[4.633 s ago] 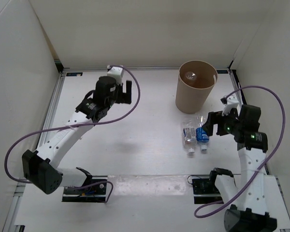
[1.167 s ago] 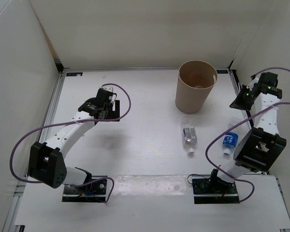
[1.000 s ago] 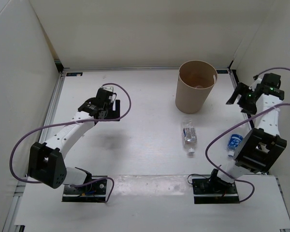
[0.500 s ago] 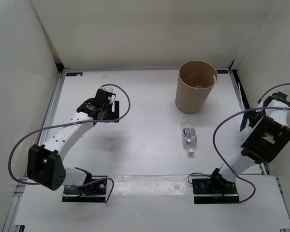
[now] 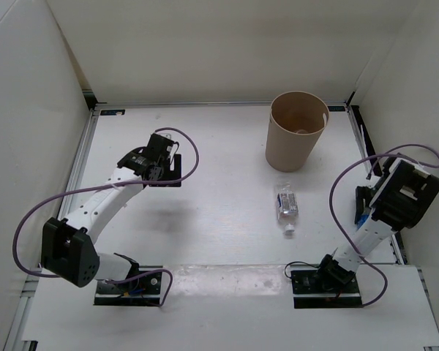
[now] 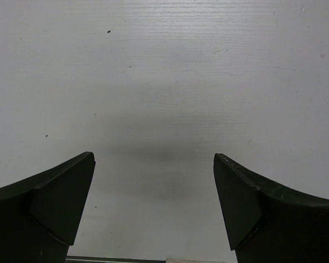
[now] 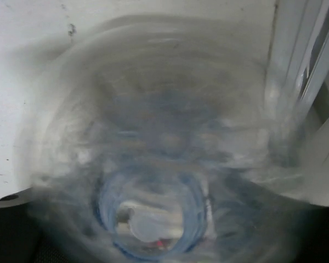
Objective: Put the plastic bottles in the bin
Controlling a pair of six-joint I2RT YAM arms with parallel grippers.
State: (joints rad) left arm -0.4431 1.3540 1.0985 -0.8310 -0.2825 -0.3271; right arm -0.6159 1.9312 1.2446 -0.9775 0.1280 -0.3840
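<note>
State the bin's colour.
The bin is tan, cardboard-like; seen best in the top external view.

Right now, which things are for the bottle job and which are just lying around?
For the job: cardboard bin; pale-labelled bottle; blue-labelled bottle, blurred right under the right wrist camera.
Just there: white table; black mounting plate.

A robotics lab test cell: a white bench (image 5: 219,183) boxed in by plain white panel walls (image 5: 205,44), metal rails (image 5: 79,164) edging its sides
</note>
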